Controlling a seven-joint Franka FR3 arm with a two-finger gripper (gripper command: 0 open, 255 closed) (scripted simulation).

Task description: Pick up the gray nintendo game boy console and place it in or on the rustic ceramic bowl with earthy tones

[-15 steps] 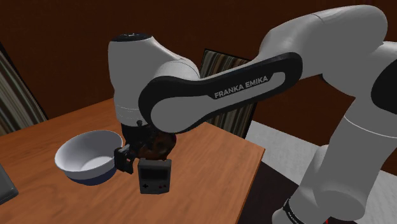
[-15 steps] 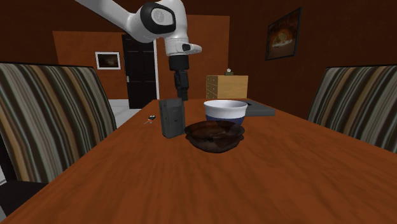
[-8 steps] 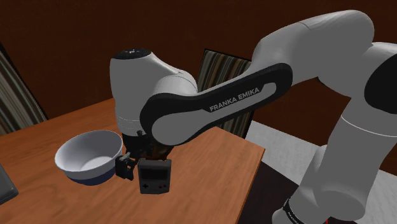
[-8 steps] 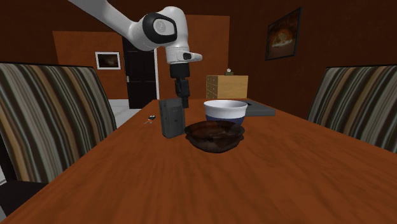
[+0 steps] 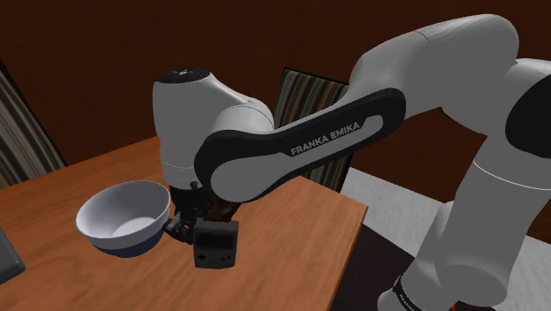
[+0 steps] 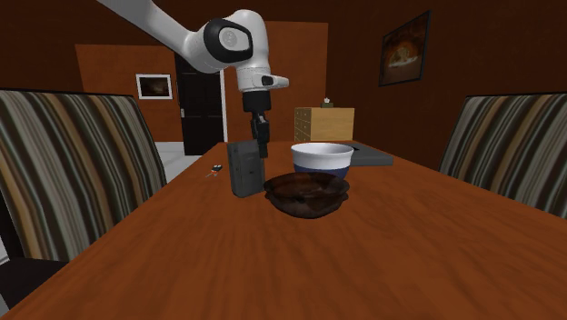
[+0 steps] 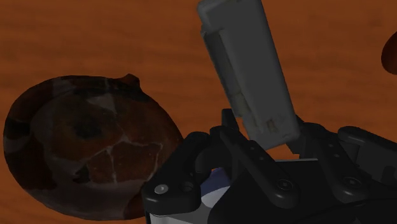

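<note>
- Game Boy console (image 6: 243,168), dark grey, stands on end on the wooden table (image 6: 273,264), directly beneath the black claw (image 6: 261,141), which hangs at the console's top edge.
- Seen from the wrist, the console's upper end sits right at the claw's mouth. Whether the claw is open or already closed on the console cannot be told.
- The target, a dark brown bowl (image 6: 306,194) with mottled, earthy markings, rests on the table just beside the console, a short sideways move from the claw.
- A white bowl with a blue base (image 6: 321,156) also stands near the claw and is the one to avoid.
- The step in hand appears to be securing a grasp on the console's top.
- For a sound grasp, the claw should settle low enough to take the console's flat sides squarely, not just its top lip.
- A tall, thin thing standing on end is likely to tip under an off-centre push, so the closing should be centred and even.
- The lift should go straight up until the console's lower end clears the brown bowl's rim, and only then sideways.
- Over the brown bowl, the console should come down nearly to the hollow before release, since a drop from height could bounce it out or shove the bowl.
</note>
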